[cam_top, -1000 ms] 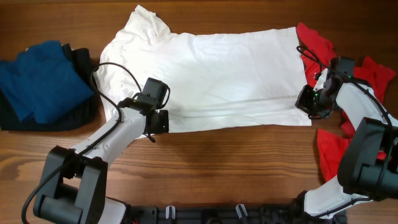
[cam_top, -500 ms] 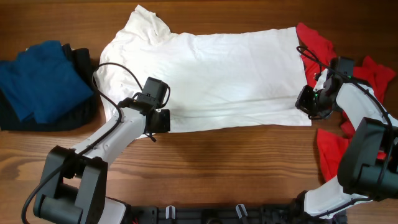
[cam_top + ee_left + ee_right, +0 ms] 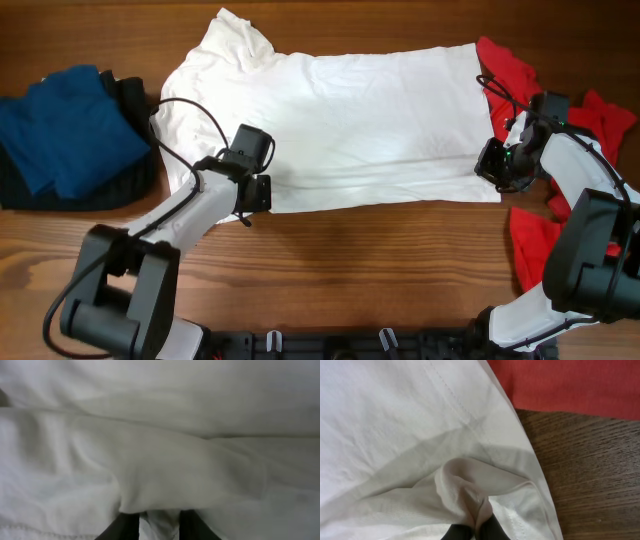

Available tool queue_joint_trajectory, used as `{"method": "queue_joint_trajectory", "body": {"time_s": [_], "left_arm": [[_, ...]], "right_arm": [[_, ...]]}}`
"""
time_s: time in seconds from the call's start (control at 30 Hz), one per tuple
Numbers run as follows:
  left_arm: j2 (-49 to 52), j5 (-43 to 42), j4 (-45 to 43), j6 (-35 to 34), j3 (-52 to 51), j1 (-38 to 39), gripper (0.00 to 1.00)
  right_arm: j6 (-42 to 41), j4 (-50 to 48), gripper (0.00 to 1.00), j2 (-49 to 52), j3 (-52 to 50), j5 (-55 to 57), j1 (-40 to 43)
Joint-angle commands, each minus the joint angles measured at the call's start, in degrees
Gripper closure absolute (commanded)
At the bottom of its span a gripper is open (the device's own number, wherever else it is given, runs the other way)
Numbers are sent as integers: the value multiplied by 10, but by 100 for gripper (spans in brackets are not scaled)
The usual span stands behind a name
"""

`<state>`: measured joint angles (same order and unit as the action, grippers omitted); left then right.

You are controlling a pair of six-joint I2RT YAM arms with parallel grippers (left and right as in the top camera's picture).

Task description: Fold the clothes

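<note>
The white T-shirt (image 3: 340, 130) lay spread flat across the middle of the wooden worktop (image 3: 350, 260), hem to the right and one short sleeve jutting out at the far left. Small folds were bunched up at its near-left edge and near-right corner. A crumpled red garment (image 3: 508, 78) touched its hem. A blue garment (image 3: 65, 130) rested folded on a black garment (image 3: 125, 180) at the left.
</note>
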<state>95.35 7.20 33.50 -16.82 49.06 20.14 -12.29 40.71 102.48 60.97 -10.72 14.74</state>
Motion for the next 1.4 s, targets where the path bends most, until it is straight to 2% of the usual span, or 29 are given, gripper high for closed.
{"method": "queue_joint_trajectory", "body": {"time_s": [0.0,0.2,0.6,1.17,1.37], "left_arm": [[22,-3,0,-1,7,0,77],[17,2,-1,-1,8,-1,89],[-34,55,-15,-1,9,-1,95],[-34,76,-127,-3,9,-33,93],[-34,76,-158,-3,9,-42,87]], "right_arm": [[8,1,96,-2,11,-9,2],[7,1,96,-2,11,-9,2],[7,-15,96,-2,11,-10,2],[-14,-79,96,-2,11,-46,2],[-33,-100,95,-2,11,-46,2]]}}
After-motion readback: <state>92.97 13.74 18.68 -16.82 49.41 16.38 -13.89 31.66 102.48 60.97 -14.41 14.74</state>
